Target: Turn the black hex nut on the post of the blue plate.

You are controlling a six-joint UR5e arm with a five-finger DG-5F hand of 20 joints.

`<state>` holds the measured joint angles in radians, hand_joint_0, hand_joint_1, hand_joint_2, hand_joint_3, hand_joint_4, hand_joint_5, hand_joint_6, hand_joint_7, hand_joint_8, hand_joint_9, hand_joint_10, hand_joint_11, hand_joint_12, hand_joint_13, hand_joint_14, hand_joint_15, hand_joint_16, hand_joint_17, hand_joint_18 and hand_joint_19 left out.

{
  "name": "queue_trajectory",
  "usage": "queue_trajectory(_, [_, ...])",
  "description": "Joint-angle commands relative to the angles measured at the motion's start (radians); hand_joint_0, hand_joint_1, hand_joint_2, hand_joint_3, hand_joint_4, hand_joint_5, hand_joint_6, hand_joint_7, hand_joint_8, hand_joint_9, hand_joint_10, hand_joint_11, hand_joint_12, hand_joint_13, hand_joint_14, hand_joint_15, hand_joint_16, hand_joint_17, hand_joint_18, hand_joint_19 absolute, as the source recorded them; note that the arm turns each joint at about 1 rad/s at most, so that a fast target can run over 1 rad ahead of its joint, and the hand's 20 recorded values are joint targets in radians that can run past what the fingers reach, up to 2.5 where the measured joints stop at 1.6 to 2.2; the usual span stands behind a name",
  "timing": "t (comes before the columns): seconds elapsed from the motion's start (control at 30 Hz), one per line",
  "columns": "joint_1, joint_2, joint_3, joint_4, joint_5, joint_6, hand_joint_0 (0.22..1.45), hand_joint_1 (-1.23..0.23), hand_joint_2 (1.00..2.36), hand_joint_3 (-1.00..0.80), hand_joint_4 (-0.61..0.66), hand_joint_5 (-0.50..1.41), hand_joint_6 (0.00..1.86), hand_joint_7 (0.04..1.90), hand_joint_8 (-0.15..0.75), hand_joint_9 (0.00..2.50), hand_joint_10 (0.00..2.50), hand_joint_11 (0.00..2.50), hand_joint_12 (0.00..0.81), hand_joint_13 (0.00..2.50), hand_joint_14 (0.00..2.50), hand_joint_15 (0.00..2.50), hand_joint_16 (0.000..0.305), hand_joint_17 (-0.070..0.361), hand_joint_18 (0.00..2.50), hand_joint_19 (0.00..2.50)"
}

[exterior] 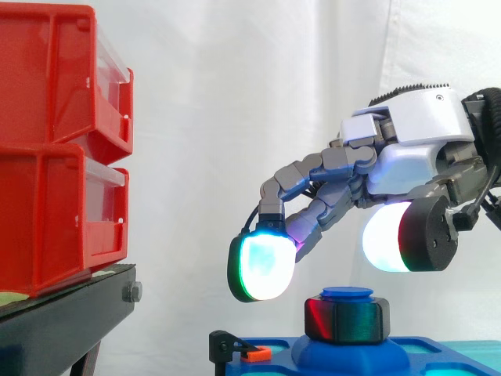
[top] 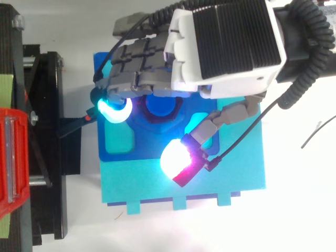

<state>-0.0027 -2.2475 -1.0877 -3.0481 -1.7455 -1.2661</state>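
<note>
Robot hand: We see the robot hand (exterior: 411, 157) hanging over the nut. It is wide open, loosely bent and holding nothing.

Nut: The black hex nut (exterior: 347, 319) sits on the post (exterior: 347, 294) of the blue plate (top: 101, 142), right under the post's round blue cap.

Pads: From above, one glowing fingertip (top: 113, 110) is at 9 o'clock of the post. The thumb pad (top: 176, 156) is at about 5 o'clock. From the side, both float higher than the nut and touch nothing.

Worry one: The pads are fat and the nut is low. If the robot hand comes down too little, we think it could pinch the cap and not the nut — then nothing turns.

Worry two: If it comes down too far, the pads could bump the plate and get stuck.

Worry three: The two pads are not straight across from each other. A squeeze from 9 and 5 o'clock could slide off the nut's flat sides.

Worry four: The plate lies on a teal base (top: 231, 173). We cannot tell if it is held tight. If it is loose, a hard twist could spin the whole plate.

Worry five: A small orange clip (exterior: 256, 354) sits at the plate's 9 o'clock edge. The red bins (exterior: 55, 141) on the black stand (exterior: 70, 309) are farther that way. A swinging finger could knock the clip — the bins look too far off.
</note>
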Motion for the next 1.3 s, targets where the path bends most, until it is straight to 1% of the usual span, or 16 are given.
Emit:
queue_trajectory(0.0, [0.007,-0.001,0.002,-0.001,0.006,0.001,0.38,-0.54,1.00,-0.50,0.34,-0.19,0.50,0.91,0.386,0.60,0.00,0.06,0.481,0.55,0.00,0.09,0.065,0.146,0.44,0.22])
queue_trajectory(0.2, [0.015,-0.001,0.002,-0.003,0.023,-0.001,0.38,-0.54,1.00,-0.50,0.35,-0.18,0.50,0.91,0.384,0.61,0.00,0.07,0.481,0.55,0.00,0.09,0.065,0.146,0.44,0.22])
queue_trajectory(0.63, [0.015,-0.001,-0.001,-0.040,0.023,-0.010,0.38,-0.53,1.00,-0.50,0.35,-0.18,0.50,0.91,0.384,0.61,0.00,0.07,0.482,0.55,0.00,0.08,0.065,0.146,0.44,0.22])
queue_trajectory(0.77, [0.015,-0.001,-0.001,-0.043,0.023,-0.012,0.38,-0.53,1.00,-0.50,0.35,-0.18,0.50,0.91,0.386,0.60,0.00,0.07,0.481,0.55,0.00,0.09,0.065,0.146,0.44,0.21])
queue_trajectory(0.9, [0.012,-0.001,-0.003,-0.044,0.020,-0.012,0.38,-0.52,1.00,-0.50,0.35,-0.18,0.50,0.91,0.385,0.60,0.00,0.07,0.481,0.55,0.00,0.09,0.065,0.146,0.44,0.21])
queue_trajectory(0.93, [0.009,-0.001,-0.001,-0.044,0.018,-0.012,0.39,-0.52,1.00,-0.50,0.35,-0.18,0.50,0.91,0.385,0.60,0.00,0.07,0.480,0.55,0.00,0.09,0.065,0.145,0.44,0.21])
queue_trajectory(1.0, [0.009,-0.001,-0.001,-0.044,0.018,-0.012,0.39,-0.52,1.00,-0.50,0.34,-0.18,0.50,0.91,0.385,0.60,0.00,0.07,0.481,0.55,0.00,0.08,0.065,0.146,0.44,0.21])
queue_trajectory(1.03, [0.004,-0.001,-0.003,-0.044,0.017,-0.013,0.39,-0.52,1.00,-0.50,0.35,-0.18,0.50,0.91,0.386,0.60,0.00,0.07,0.481,0.55,0.00,0.09,0.065,0.146,0.44,0.22])
queue_trajectory(1.17, [0.000,-0.001,-0.003,-0.044,0.006,-0.018,0.39,-0.52,1.00,-0.50,0.35,-0.18,0.50,0.91,0.385,0.60,0.00,0.07,0.481,0.56,0.00,0.09,0.065,0.146,0.44,0.21])
queue_trajectory(1.27, [-0.005,-0.001,-0.003,-0.044,0.004,-0.018,0.39,-0.52,1.00,-0.50,0.34,-0.18,0.50,0.91,0.385,0.60,0.00,0.07,0.482,0.56,0.00,0.09,0.065,0.146,0.44,0.22])
